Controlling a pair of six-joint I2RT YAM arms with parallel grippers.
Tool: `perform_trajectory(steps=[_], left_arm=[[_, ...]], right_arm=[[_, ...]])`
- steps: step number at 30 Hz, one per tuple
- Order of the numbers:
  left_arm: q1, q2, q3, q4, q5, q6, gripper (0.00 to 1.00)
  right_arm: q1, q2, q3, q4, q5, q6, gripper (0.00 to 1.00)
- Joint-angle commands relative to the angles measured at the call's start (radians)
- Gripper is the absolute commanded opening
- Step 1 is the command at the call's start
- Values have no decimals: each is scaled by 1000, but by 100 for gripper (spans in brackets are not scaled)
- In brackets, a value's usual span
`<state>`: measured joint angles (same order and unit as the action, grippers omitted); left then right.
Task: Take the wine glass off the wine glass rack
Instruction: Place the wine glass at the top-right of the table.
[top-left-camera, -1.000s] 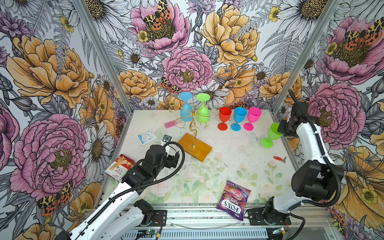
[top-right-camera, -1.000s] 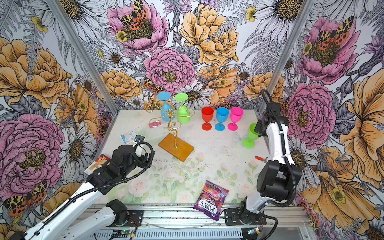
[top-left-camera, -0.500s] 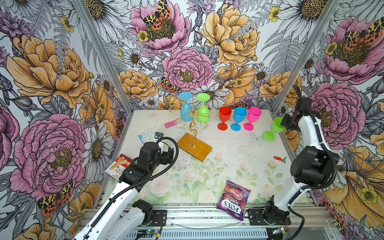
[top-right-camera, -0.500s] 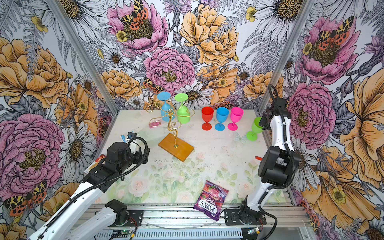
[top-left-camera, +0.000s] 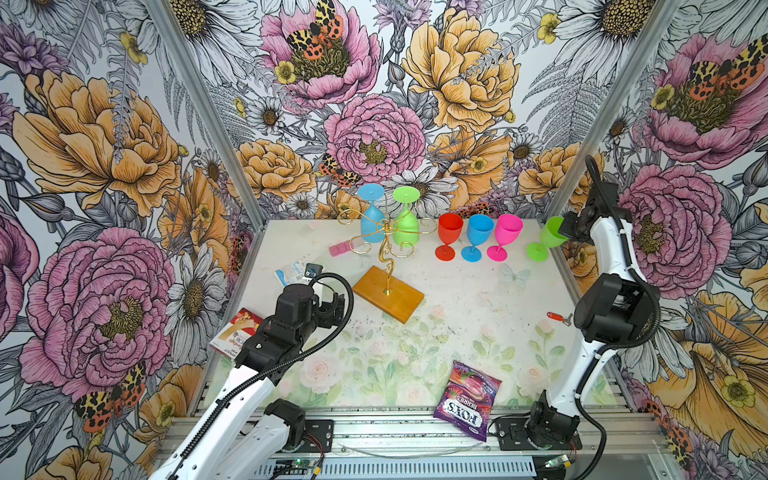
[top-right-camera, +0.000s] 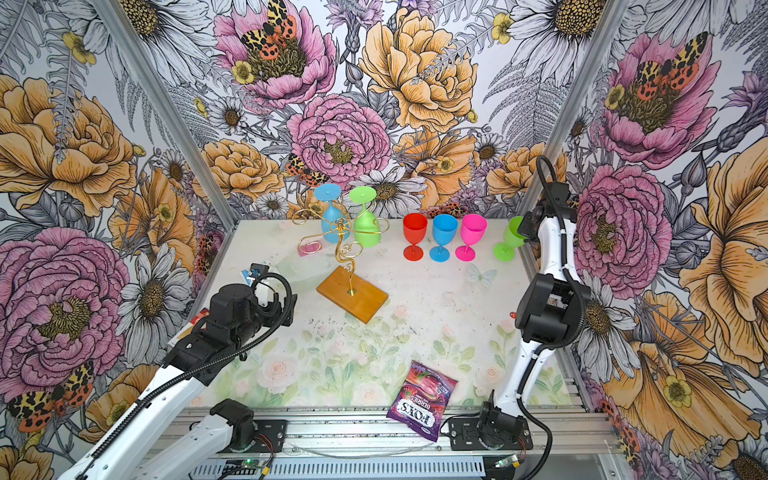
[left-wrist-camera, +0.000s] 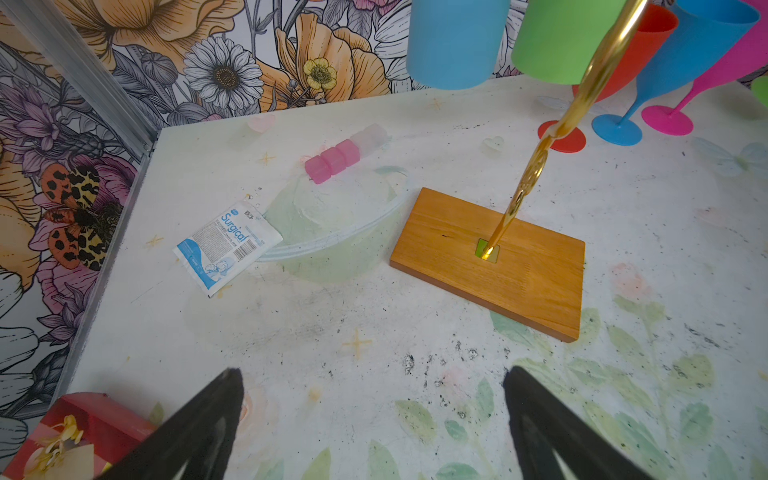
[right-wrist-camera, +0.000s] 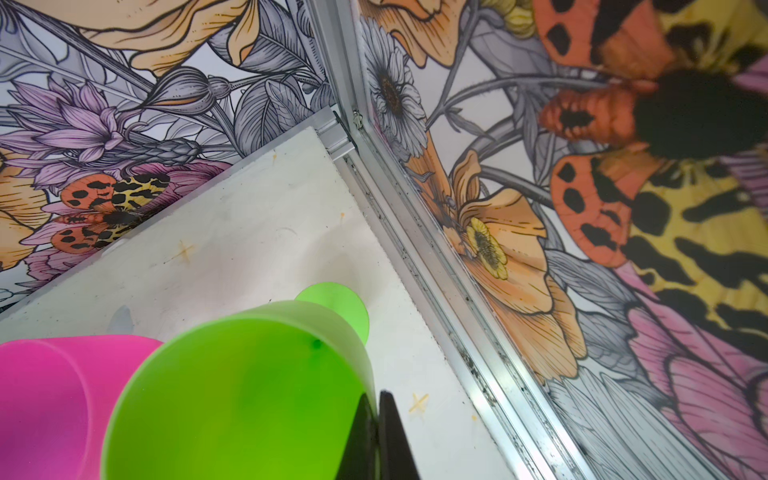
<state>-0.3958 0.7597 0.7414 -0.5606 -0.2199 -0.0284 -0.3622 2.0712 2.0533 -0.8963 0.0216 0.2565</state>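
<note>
Moved: over the last second the right gripper (right-wrist-camera: 378, 409) has carried the green glass (top-left-camera: 550, 235) from the mid-right of the table (top-left-camera: 457, 320) to its far right corner. The left gripper (left-wrist-camera: 372, 374) has drawn back from the rack (top-left-camera: 392, 297) toward the left edge.
table: the rack stands left of centre toward the back, and loose clutter lies along the left and near edges.
rack: the wooden base sits flat and the gold stem is upright. We see the hung blue glass (top-left-camera: 371, 220) and hung green glass (top-left-camera: 405, 226) foot-up on its arms.
row: the red glass (top-left-camera: 449, 232), blue glass (top-left-camera: 478, 235) and pink glass (top-left-camera: 508, 230) stand upright along the far edge, right of the rack.
green glass: it is off the rack and well apart from it, just beside the pink glass at the end of the row. It is tilted with its foot low, and we cannot tell whether the foot touches the table.
right gripper: the jaws are clamped on the rim of the green glass, one finger inside the bowl and one outside.
left gripper: the jaws are wide apart and hold nothing, over bare table near the rack.
step: we judge this to be set-down. The glass is already lifted clear, and placing it is what remains.
next: we would bring the glass upright, settle its foot flat beside the pink glass without nudging it, then part the jaws and lift straight off the rim. A tilted release risks toppling it into the row.
</note>
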Motion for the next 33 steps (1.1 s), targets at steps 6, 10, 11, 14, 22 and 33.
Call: perform_trajectory(steps=[6, 10, 11, 14, 22, 33], left_arm=[[8, -34, 0, 17, -35, -25, 99], [9, -39, -4, 18, -42, -25, 99], [8, -39, -4, 18, -42, -25, 99], [8, -39, -5, 17, -45, -21, 99], [9, -37, -4, 18, -49, -15, 99], [9, -46, -6, 16, -52, -15, 99]], right_arm=[[41, 76, 101, 8, -20, 4, 0], [57, 97, 119, 8, -10, 4, 0], [60, 102, 123, 8, -8, 4, 0], [67, 112, 128, 5, 1, 2, 0], [80, 133, 116, 0, 25, -1, 0], [81, 138, 114, -3, 38, 0, 0]])
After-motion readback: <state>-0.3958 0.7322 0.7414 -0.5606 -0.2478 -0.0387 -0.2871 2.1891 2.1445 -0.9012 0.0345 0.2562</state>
